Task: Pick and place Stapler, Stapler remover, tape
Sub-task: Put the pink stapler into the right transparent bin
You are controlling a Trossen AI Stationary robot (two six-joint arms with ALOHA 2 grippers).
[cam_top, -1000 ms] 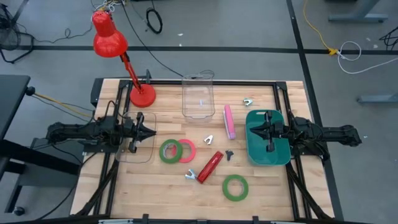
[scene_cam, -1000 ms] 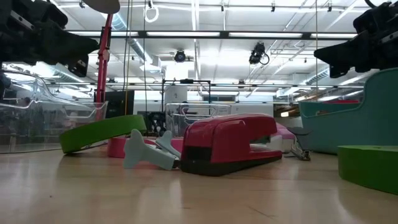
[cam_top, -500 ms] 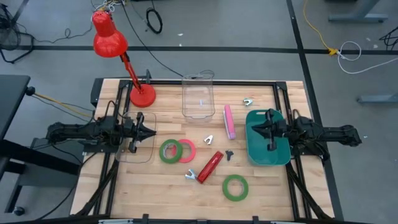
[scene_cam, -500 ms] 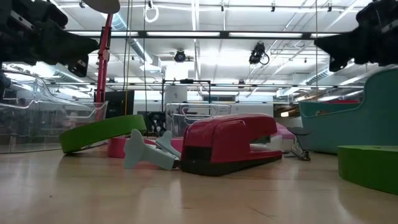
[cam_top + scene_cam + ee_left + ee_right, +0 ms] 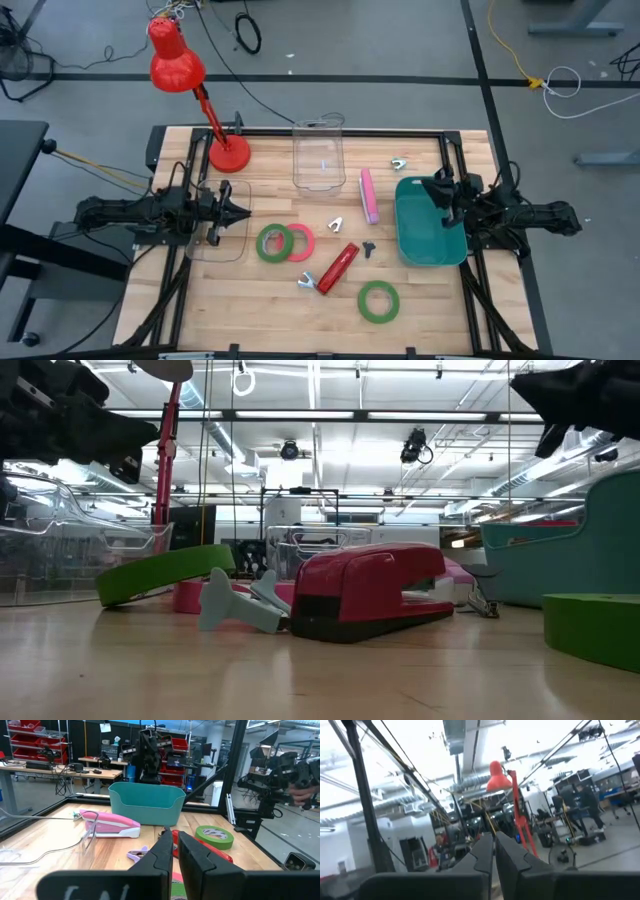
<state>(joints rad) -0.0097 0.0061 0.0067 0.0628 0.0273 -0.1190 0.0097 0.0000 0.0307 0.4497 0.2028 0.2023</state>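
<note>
A red stapler lies near the table's middle and shows close up in the low view. A pink stapler lies farther back. A green tape ring lies against a pink-red ring. A second green ring lies near the front. Small staple removers lie near the red stapler's end, at the middle and at the back. My left gripper is shut and empty above a clear tray. My right gripper is shut and empty above the teal bin, tipped upward.
A red desk lamp stands at the back left. A clear container stands at the back middle. A black frame runs around the table. People show in the room beyond in the right wrist view.
My right gripper has drawn back toward the table's right edge, risen and tipped upward over the teal bin. It stays shut and empty. Nothing on the table has moved.
</note>
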